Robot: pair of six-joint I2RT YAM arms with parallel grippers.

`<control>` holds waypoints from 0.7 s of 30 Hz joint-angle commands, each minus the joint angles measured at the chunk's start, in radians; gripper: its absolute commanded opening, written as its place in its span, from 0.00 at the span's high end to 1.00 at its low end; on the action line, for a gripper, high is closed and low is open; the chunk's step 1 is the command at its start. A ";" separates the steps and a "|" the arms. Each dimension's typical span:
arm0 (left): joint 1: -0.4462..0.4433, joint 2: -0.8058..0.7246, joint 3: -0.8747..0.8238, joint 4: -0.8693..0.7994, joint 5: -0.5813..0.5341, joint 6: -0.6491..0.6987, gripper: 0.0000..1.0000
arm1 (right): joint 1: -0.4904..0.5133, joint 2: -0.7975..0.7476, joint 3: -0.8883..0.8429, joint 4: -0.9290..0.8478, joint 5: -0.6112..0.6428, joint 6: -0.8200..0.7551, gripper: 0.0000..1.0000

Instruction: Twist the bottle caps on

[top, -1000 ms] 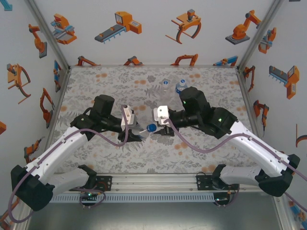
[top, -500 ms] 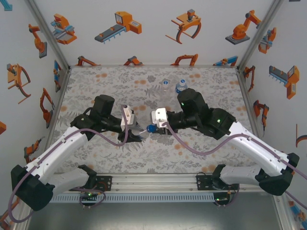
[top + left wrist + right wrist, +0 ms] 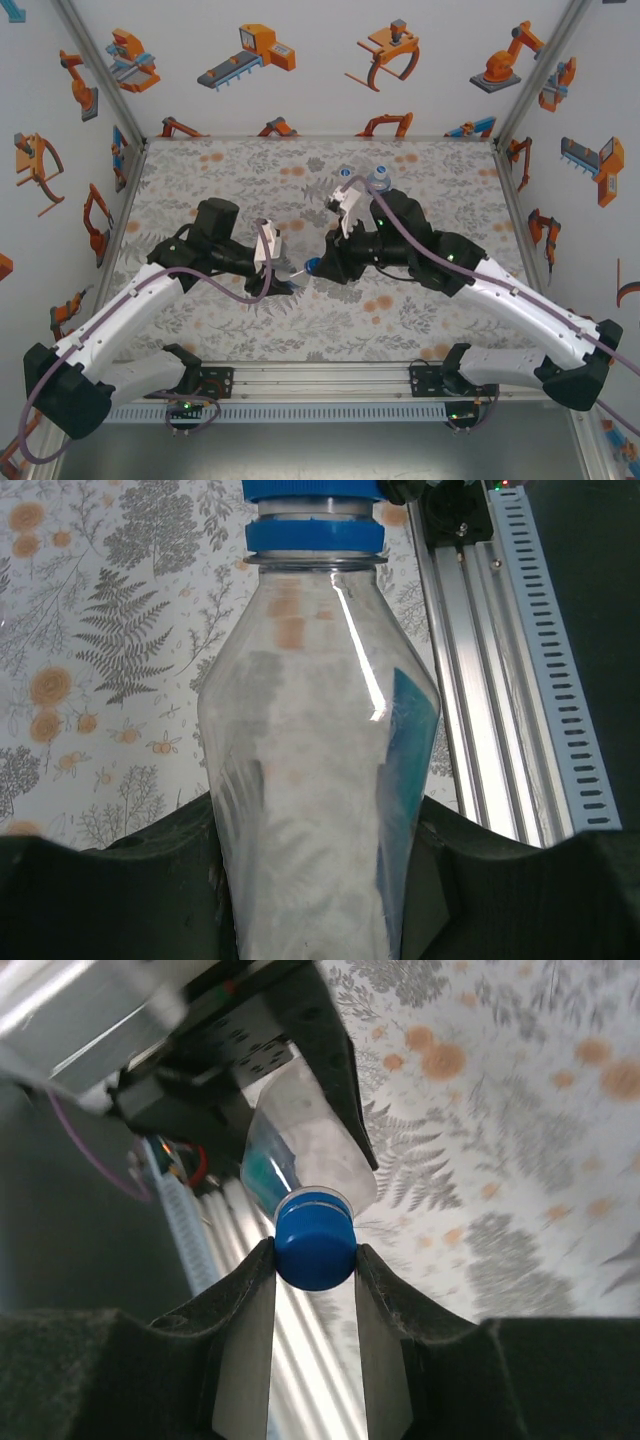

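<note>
There, the right end effector (image 3: 314,1260) pinches the blue cap (image 3: 315,1242) sitting on the bottle (image 3: 315,730), whose body the left end effector (image 3: 315,890) clamps, above mid-desk (image 3: 200,190). Two other bottles (image 3: 346,177) stand near the far edge.

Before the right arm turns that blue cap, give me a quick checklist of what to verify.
1. The bottle clamped in the left fingers: ok.
2. The blue cap sitting on the bottle's neck: ok.
3. The right fingers pinching the blue cap from both sides: ok.
4. The blue cap fully tightened: cannot tell.
5. Room between the right wrist and the two standing bottles at the back: cannot tell, it looks tight.
</note>
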 commanded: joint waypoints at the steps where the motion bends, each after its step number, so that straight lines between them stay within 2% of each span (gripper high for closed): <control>1: -0.008 -0.003 0.017 0.097 0.028 -0.009 1.00 | 0.005 0.049 -0.030 0.059 0.113 0.527 1.00; 3: -0.008 -0.004 0.011 0.121 0.012 -0.019 1.00 | 0.006 0.049 -0.066 0.064 0.177 0.720 1.00; 5: -0.009 -0.005 0.004 0.140 0.003 -0.025 1.00 | 0.006 0.048 -0.087 0.071 0.230 0.823 1.00; 9: -0.008 -0.001 -0.002 0.154 0.004 -0.023 1.00 | 0.003 0.068 -0.065 0.107 0.239 0.857 1.00; 10: -0.010 -0.001 0.000 0.154 0.004 -0.025 1.00 | 0.004 0.073 -0.057 0.113 0.228 0.854 0.96; 11: -0.009 -0.002 -0.002 0.154 0.004 -0.025 1.00 | 0.003 0.074 -0.049 0.108 0.221 0.846 0.86; 14: -0.010 -0.005 -0.003 0.147 0.006 -0.020 1.00 | -0.011 0.047 -0.032 0.094 0.207 0.765 0.65; 18: -0.009 -0.001 -0.001 0.140 0.007 -0.017 1.00 | -0.048 -0.025 -0.026 0.128 0.163 0.508 0.45; 21: -0.008 0.000 -0.001 0.132 0.013 -0.012 1.00 | -0.096 -0.073 -0.019 0.128 0.099 0.309 0.37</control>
